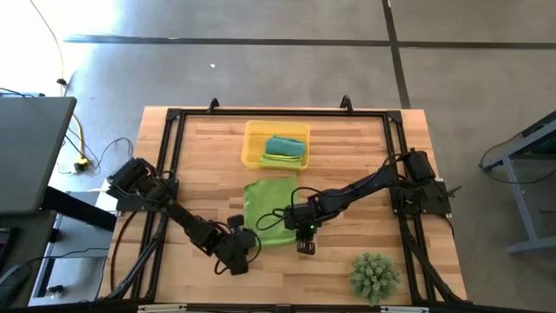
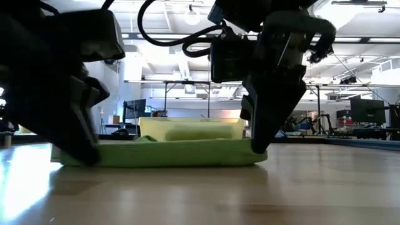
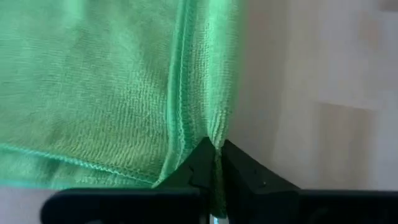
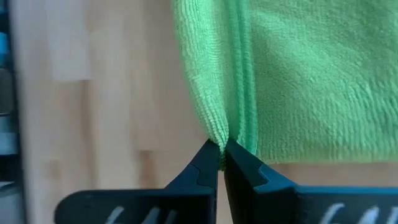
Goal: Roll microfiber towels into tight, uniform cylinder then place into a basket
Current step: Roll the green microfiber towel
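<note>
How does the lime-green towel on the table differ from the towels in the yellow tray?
The lime-green towel on the table lies spread flat on the wood; the towels in the yellow tray are compact bundles.
The table towel is pinched at its near edge by the left gripper and the right gripper, both shut on it; the tray towels are untouched.
The table towel is all lime-green; the tray holds a teal one and a lime-green one.
Shared: soft cloth.

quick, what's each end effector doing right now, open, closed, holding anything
Left end effector: closed on the near edge of the lime-green towel.
Right end effector: closed on the same towel's near edge.
</note>
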Action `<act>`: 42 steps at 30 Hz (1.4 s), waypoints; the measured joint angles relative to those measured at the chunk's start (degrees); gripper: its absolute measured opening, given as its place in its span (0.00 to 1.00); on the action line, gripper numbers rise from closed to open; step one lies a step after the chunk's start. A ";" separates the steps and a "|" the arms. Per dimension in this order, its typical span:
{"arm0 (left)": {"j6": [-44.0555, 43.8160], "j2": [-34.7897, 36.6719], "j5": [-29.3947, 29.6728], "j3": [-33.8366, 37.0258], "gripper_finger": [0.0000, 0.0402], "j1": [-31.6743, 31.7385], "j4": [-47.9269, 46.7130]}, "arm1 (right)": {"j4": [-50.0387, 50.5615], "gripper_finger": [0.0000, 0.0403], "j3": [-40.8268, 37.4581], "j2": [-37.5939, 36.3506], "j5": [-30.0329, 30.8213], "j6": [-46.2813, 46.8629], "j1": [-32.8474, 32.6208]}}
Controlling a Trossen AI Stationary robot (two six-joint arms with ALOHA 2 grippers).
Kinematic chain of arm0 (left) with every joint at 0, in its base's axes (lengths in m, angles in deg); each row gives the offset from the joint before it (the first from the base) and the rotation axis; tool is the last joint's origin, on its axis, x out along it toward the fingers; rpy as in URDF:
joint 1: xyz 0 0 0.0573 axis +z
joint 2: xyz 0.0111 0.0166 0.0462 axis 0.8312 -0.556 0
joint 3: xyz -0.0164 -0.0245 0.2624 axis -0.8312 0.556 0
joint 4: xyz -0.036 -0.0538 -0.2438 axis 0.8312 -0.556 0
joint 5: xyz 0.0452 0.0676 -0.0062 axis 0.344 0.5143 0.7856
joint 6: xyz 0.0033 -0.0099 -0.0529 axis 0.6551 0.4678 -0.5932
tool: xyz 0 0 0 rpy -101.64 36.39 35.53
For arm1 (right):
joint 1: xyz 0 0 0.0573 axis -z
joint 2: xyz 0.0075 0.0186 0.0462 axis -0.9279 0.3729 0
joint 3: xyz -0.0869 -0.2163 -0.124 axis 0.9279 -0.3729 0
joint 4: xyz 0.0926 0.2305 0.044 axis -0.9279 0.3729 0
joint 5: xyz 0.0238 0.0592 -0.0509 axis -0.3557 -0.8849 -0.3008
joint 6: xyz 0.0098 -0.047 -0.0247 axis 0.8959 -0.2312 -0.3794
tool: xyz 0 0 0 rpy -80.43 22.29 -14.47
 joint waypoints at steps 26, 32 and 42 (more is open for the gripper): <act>-19.70 1.09 -15.82 -0.24 0.02 2.58 -0.78 | -5.34 0.11 0.09 -0.08 0.55 -2.28 1.46; -18.00 1.02 -15.41 -0.19 0.02 2.54 -0.80 | 6.68 0.33 2.90 -2.53 -0.07 -8.37 1.84; -16.88 0.98 -15.22 -0.13 0.02 3.02 -0.79 | 1.14 0.37 5.68 -2.94 16.02 -28.13 -8.32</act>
